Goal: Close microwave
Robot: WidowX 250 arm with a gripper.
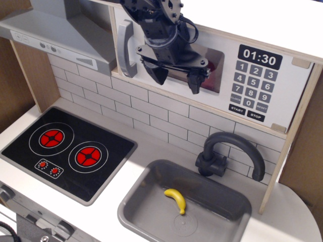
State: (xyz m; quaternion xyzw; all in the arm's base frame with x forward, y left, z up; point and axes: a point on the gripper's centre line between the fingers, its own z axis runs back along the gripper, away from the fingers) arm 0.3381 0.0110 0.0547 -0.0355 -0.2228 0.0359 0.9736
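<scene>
Pushing the door home

Nearest lies a banana [175, 200] in the sink [146, 194], beside the hob [65, 151]; nothing blocks anything. Up at the back, the microwave [212, 80] looks shut flush. Its light, stiff door needs only a flat push. The gripper [177, 79] hangs against the window, jaws apart, empty.

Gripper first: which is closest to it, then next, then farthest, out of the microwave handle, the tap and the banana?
From the gripper:
1. Microwave handle, just to its left in the picture.
2. Tap, below and to the right.
3. Banana, lowest down, in the sink.
</scene>
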